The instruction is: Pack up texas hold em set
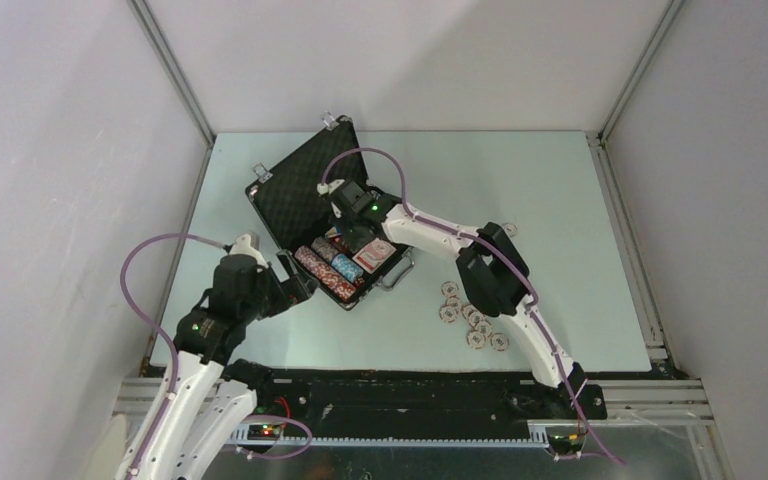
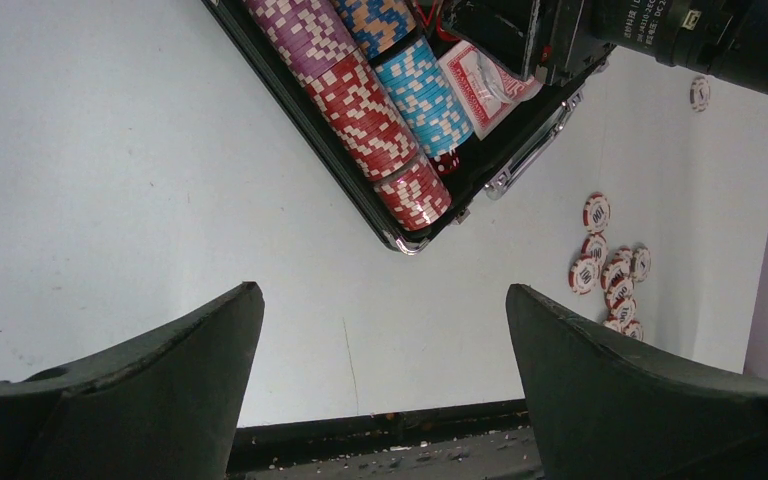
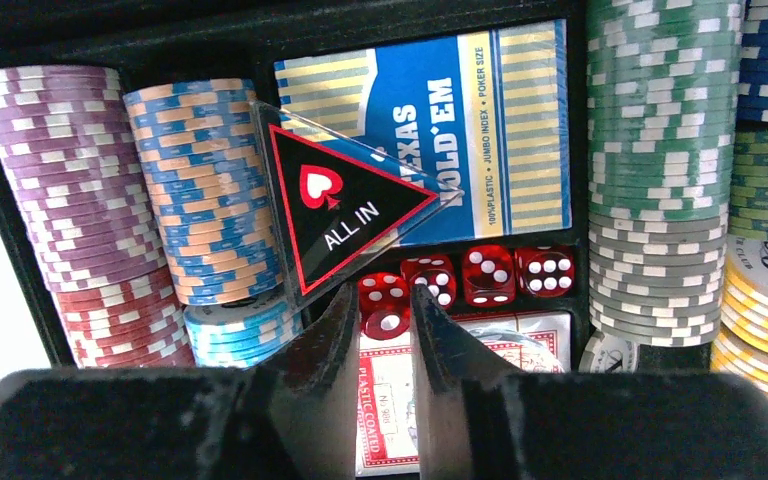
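The black case [image 1: 278, 222] lies open on the table, its foam-lined lid [image 1: 305, 185] raised at the back. It holds rows of multicoloured chips [image 3: 665, 170], a blue card deck [image 3: 505, 120], a red card deck [image 3: 385, 400], red dice [image 3: 515, 272] and a clear "ALL IN" triangle [image 3: 345, 210] lying tilted over the chips and blue deck. My right gripper [image 3: 383, 295] is down in the case, its fingers nearly together with one red die [image 3: 385, 305] between the tips. My left gripper [image 2: 380, 300] is wide open and empty, above bare table by the case's near corner [image 2: 410, 240].
Several loose red-and-white chips [image 1: 472, 320] lie on the table right of the case, under the right arm; they also show in the left wrist view [image 2: 605, 270]. One single chip [image 1: 509, 229] lies farther back. The silver handle [image 1: 397, 272] sticks out on the case's near side.
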Motion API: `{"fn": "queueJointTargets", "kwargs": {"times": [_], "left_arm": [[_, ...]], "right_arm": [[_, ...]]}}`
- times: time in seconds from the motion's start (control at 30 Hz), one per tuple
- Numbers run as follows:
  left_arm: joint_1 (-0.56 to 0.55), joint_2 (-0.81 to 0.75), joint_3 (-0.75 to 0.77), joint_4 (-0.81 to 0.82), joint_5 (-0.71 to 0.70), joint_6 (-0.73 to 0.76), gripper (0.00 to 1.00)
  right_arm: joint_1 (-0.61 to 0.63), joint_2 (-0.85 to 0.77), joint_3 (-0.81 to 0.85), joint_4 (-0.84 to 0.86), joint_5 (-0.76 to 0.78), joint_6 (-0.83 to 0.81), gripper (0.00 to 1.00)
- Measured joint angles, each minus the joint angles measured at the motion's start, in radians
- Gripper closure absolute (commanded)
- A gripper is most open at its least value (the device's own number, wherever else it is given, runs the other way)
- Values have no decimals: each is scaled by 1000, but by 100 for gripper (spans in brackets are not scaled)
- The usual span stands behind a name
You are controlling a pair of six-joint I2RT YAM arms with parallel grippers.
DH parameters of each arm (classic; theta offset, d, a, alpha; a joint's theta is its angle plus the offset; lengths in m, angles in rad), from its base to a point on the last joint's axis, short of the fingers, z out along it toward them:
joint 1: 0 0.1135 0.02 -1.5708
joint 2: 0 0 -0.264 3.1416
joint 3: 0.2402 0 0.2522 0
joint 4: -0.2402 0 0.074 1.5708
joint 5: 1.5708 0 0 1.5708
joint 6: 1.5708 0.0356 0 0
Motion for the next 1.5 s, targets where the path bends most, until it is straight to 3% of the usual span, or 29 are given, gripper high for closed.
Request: {"fn": "queueJointTargets", "kwargs": {"times": [0.2,0.5,0.83,1.0,1.2,1.5], "left_arm": [[0,-3,0,2,0,-3,1],[0,0,0,31,5,-11,1],[0,11,0,37,6,-10,1],[0,7,0,55,11,-18,0],[0,19,0,65,26,-18,0],[0,26,0,64,27,-18,0]], "right_arm": [[1,1,1,-2,26,-9,63],[0,-35,-22,-2,24,-8,62],[8,-352,-417,48,-101,35,59],[31,-372,-480,89,-197,64,54],[39,-341,-452,103,-292,59,53],[16,-222,-353,95,-349,53,62]]}}
